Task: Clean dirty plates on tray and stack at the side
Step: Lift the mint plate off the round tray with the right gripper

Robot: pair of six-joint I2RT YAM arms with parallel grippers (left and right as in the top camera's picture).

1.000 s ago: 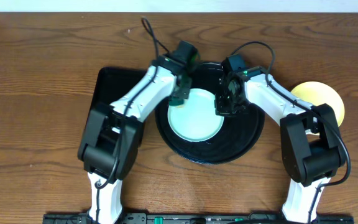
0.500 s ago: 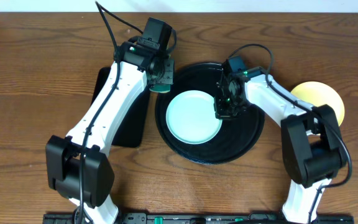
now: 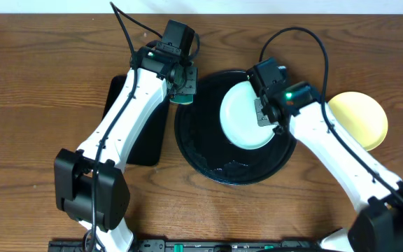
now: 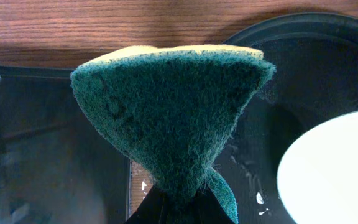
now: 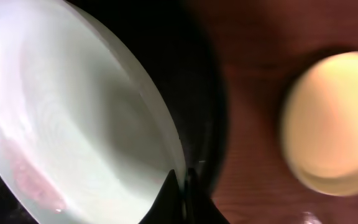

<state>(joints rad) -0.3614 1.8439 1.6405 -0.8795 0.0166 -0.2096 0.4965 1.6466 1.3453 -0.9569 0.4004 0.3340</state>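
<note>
The right gripper (image 3: 264,112) is clamped on the rim of a mint-aqua plate (image 3: 242,117), which it holds tilted over the round black tray (image 3: 205,157) mid-table, nearer the far edge. A reddish smear shows on the plate's face. The left gripper (image 3: 182,87) is clenched on a green sponge (image 4: 173,118) above the tray's left rim, and a yellow plate (image 3: 359,119) lies toward the right edge.
</note>
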